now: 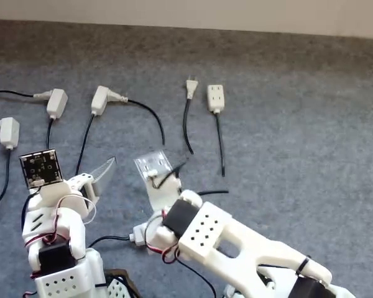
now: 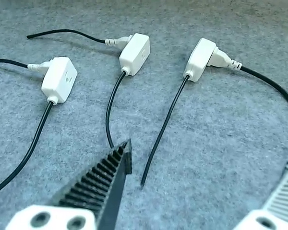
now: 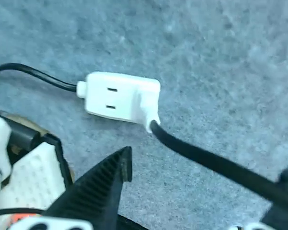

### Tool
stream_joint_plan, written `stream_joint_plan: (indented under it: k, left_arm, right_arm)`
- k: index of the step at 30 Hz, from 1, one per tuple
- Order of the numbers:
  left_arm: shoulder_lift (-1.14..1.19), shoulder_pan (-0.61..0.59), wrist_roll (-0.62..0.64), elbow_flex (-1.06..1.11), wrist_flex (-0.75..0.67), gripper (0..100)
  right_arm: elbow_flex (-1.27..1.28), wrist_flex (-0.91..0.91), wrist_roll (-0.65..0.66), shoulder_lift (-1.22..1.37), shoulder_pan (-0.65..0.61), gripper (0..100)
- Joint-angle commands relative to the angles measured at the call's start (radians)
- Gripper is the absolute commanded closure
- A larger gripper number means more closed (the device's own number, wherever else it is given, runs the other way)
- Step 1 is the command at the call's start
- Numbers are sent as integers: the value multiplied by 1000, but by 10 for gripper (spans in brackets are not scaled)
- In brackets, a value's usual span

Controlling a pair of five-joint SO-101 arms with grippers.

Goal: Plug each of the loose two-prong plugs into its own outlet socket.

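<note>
A loose two-prong plug (image 1: 191, 86) lies at the back middle of the grey carpet, just left of a free white socket (image 1: 215, 97). Further left lie three joined pairs (image 1: 99, 99) (image 1: 56, 103) (image 1: 9, 131), each a white socket (image 2: 200, 58) (image 2: 135, 51) (image 2: 59, 79) with a plug in it. Another white socket (image 3: 119, 97) with a plug pushed into its end lies beside my right arm, near the front (image 1: 137, 237). Its black cable (image 3: 216, 163) runs past my open right gripper (image 3: 206, 172) (image 1: 154, 177). My left gripper (image 2: 209, 160) (image 1: 96, 177) stands open over bare carpet, short of the three pairs.
Black cables (image 1: 219, 143) trail from the sockets and plugs toward the front of the carpet. The carpet's far right holds nothing. The two arm bases stand at the front edge, left arm (image 1: 56, 248) and right arm (image 1: 236, 242).
</note>
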Motion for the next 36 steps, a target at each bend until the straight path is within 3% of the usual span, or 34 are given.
stream_joint_plan:
  k: [1, 3, 7, 13, 18, 21, 23, 26, 29, 33, 36]
  left_arm:
    - [4, 56, 3, -2, -11, 546]
    - [7, 101, 3, -31, 9, 546]
    - [82, 206, 2, -222, 187, 546]
    - [461, 298, -209, -648, 396, 546]
    - [852, 298, -299, -1038, 652, 546]
    - [1058, 302, -362, -1239, 835, 547]
    - [1161, 302, -437, -1279, 868, 582]
    - [1254, 308, -571, -1231, 867, 694]
    - [1290, 363, -703, -1129, 864, 726]
    - [1256, 487, -717, -969, 813, 726]
    - [1222, 593, -712, -809, 694, 726]
  right_arm:
    - [-337, 186, 106, -16, 110, 378]
    - [-521, 278, 233, -16, 257, 378]
    - [-789, 397, 623, -5, 590, 378]
    - [-730, 371, 603, -16, 967, 378]
    - [-495, 228, 695, -65, 997, 378]
    - [-243, 81, 698, -197, 1029, 378]
    - [-36, -18, 698, -320, 1029, 378]
    - [266, -156, 700, -529, 1033, 378]
    - [524, -268, 730, -705, 1030, 378]
    - [730, -354, 746, -822, 1030, 378]
    - [777, -371, 743, -839, 1030, 378]
